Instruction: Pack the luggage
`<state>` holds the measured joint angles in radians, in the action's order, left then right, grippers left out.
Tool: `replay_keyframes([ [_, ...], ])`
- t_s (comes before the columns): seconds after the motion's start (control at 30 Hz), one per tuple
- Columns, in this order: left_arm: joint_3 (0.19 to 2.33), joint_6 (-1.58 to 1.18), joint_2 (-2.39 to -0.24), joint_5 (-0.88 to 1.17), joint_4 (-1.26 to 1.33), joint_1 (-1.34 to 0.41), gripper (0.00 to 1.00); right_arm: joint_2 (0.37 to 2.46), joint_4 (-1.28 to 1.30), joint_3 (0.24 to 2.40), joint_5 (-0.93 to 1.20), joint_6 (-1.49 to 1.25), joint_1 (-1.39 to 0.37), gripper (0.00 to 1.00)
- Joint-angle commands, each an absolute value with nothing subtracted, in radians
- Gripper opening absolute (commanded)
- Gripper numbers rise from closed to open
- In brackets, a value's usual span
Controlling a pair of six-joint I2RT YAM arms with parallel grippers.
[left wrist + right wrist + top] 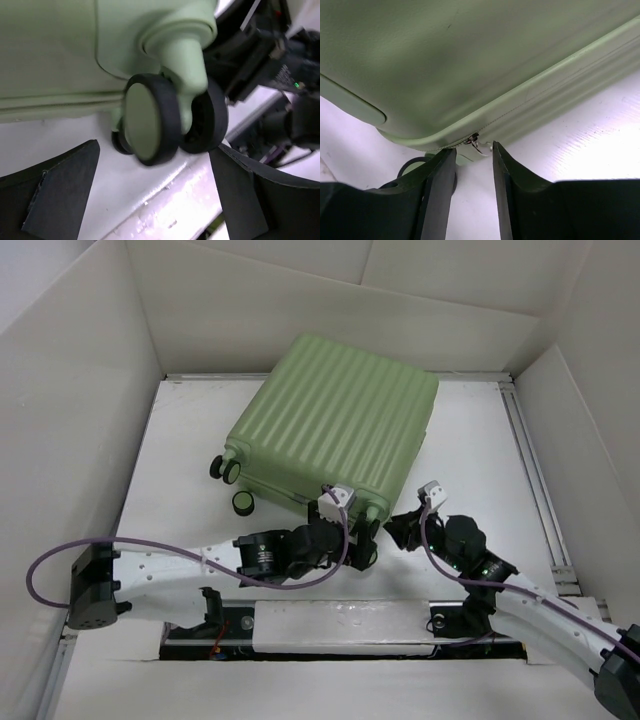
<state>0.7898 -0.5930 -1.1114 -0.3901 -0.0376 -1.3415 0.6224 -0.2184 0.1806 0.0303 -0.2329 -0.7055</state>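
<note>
The luggage (335,425) lies flat and closed on the white table (480,460), ribbed shell up, in the far middle of the work area. It is turned at a slant: its grooves run from near-left to far-right, and the wheeled end faces the arms, angled a little to the left. The left arm reaches low across the table from the left, forearm nearly level. The left gripper (360,540) is at the near right corner of the case, where its wrist view shows the left gripper's fingers (60,195) spread wide. A black caster wheel (150,117) hangs above the gap, touched by neither. The right arm comes in from the right, bent at the elbow. The right gripper (400,530) is at the same corner, with only a narrow slit between its fingertips (447,157). A metal zipper pull (475,143) sits right at their mouth, not pinched.
</note>
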Motion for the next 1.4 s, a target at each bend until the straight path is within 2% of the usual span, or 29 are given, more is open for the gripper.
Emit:
replay_keyframes([
  [0.0, 0.864, -0.617, -1.124, -0.541, 0.015, -1.338, 0.88, 0.612, -0.377, 0.189, 0.028, -0.233, -0.701, 0.40],
  [0.1, 0.900, -0.617, -1.189, -0.555, -0.014, -1.313, 0.89, 0.612, -0.405, 0.178, 0.028, -0.233, -0.692, 0.29],
  [0.3, 0.923, -0.607, -1.244, -0.522, 0.038, -1.295, 0.89, 0.623, -0.425, 0.178, 0.072, -0.224, -0.672, 0.17],
  [0.33, 0.923, -0.597, -1.258, -0.509, 0.050, -1.295, 0.89, 0.632, -0.425, 0.178, 0.072, -0.224, -0.672, 0.12],
  [0.5, 0.968, -0.586, -1.308, -0.518, 0.029, -1.295, 0.70, 0.632, -0.425, 0.187, 0.072, -0.224, -0.672, 0.00],
  [0.53, 0.968, -0.586, -1.308, -0.518, 0.029, -1.295, 0.53, 0.632, -0.425, 0.187, 0.072, -0.224, -0.672, 0.00],
  [0.6, 0.968, -0.586, -1.318, -0.529, 0.029, -1.295, 0.31, 0.632, -0.425, 0.187, 0.072, -0.235, -0.672, 0.00],
  [0.63, 0.979, -0.586, -1.318, -0.529, 0.029, -1.295, 0.15, 0.623, -0.425, 0.187, 0.072, -0.247, -0.672, 0.00],
  [0.7, 0.979, -0.586, -1.318, -0.529, 0.038, -1.295, 0.01, 0.623, -0.425, 0.187, 0.072, -0.259, -0.672, 0.00],
  [0.93, 1.037, -0.568, -1.255, -0.494, 0.038, -1.295, 0.00, 0.549, -0.223, 0.198, 0.052, -0.351, -0.716, 0.00],
  [1.1, 1.081, -0.546, -1.198, -0.575, -0.024, -1.295, 0.00, 0.477, -0.086, 0.219, -0.006, -0.394, -0.793, 0.00],
  [1.37, 1.025, -0.546, -1.189, -0.638, -0.039, -1.295, 0.00, 0.508, 0.038, 0.275, -0.025, -0.403, -0.848, 0.00],
])
